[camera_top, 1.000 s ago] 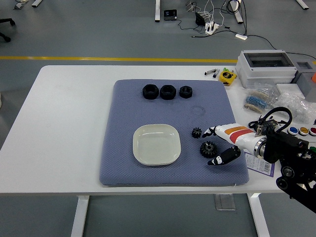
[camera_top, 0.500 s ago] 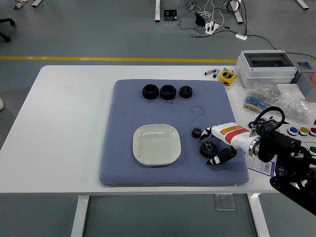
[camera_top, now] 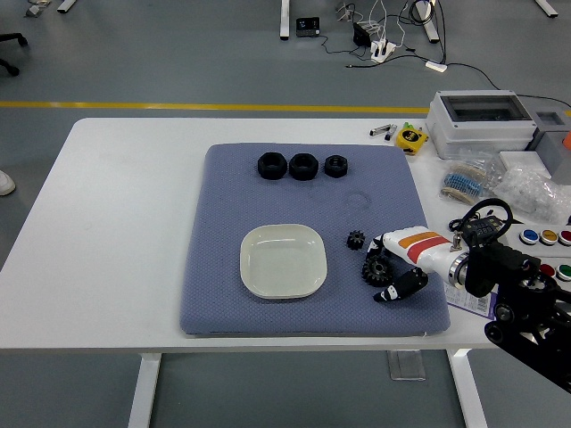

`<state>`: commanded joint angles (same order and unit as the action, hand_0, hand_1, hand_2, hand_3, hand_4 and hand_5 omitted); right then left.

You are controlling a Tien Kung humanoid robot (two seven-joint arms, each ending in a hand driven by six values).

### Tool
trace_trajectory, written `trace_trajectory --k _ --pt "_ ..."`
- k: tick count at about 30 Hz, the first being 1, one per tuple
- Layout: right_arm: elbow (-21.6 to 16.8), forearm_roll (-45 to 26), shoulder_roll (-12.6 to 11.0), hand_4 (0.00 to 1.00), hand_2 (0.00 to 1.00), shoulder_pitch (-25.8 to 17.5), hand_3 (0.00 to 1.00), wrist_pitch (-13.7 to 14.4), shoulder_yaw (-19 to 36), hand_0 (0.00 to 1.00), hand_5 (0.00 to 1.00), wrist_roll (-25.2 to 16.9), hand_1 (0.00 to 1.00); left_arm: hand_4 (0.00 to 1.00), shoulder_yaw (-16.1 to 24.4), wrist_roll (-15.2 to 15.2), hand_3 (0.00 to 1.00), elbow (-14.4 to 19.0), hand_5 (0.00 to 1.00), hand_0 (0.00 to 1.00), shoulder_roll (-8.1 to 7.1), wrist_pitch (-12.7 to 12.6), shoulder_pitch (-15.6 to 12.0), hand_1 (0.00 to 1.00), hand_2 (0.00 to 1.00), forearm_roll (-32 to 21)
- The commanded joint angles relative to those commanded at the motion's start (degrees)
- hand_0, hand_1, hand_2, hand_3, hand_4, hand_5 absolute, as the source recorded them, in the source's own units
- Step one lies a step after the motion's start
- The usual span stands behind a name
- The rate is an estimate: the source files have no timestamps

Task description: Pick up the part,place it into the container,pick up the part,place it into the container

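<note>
Black larger gear point(camera_top: 374, 268) sat on the blue mat point(camera_top: 223, 223), right of the white dish point(camera_top: 284, 260), with the right hand point(camera_top: 393, 267) straddling it, fingers apart, not clamped. Judgement: close squarely on the rim before lifting. Small gear point(camera_top: 355, 239) lay just far-left and could get nudged. Three nuts point(camera_top: 302, 166) were well clear.
</note>
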<state>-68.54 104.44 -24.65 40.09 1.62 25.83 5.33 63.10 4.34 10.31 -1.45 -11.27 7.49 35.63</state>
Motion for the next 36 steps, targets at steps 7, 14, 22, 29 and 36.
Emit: trace_trajectory --k 7,14,22,29,36 --pt "0.77 1.53 0.35 0.683 0.498 0.49 0.491 2.05 -1.14 0.356 0.1 -0.99 0.455 0.62 0.13 0.06 0.567 0.0 0.703 0.714 0.05 -0.05 -0.18 0.617 0.641 0.36" --pt "0.67 2.26 0.43 0.478 0.445 0.96 0.46 3.59 -1.8 0.255 0.037 -1.33 0.394 0.619 -0.04 0.03 0.567 0.0 0.702 0.711 0.01 -0.01 -0.16 0.617 0.641 0.3" --pt "0.25 3.08 0.19 0.493 0.438 1.51 0.457 3.96 -1.83 0.23 0.015 -1.23 0.384 0.619 -0.08 0.0 0.567 0.0 0.703 0.713 -0.02 0.03 0.07 0.617 0.642 0.11" --pt "-4.0 2.34 -0.14 0.482 0.438 1.16 0.458 3.47 0.14 0.217 0.016 -0.1 0.381 0.619 -0.1 -0.05 0.567 0.0 0.702 0.714 -0.06 0.02 0.12 0.617 0.642 -0.1" --pt "-8.09 2.3 0.96 0.49 0.44 2.64 0.46 3.4 0.61 0.201 0.032 0.67 0.384 0.619 0.1 0.02 0.567 0.0 0.702 0.714 -0.16 0.05 0.3 0.617 0.642 0.18"
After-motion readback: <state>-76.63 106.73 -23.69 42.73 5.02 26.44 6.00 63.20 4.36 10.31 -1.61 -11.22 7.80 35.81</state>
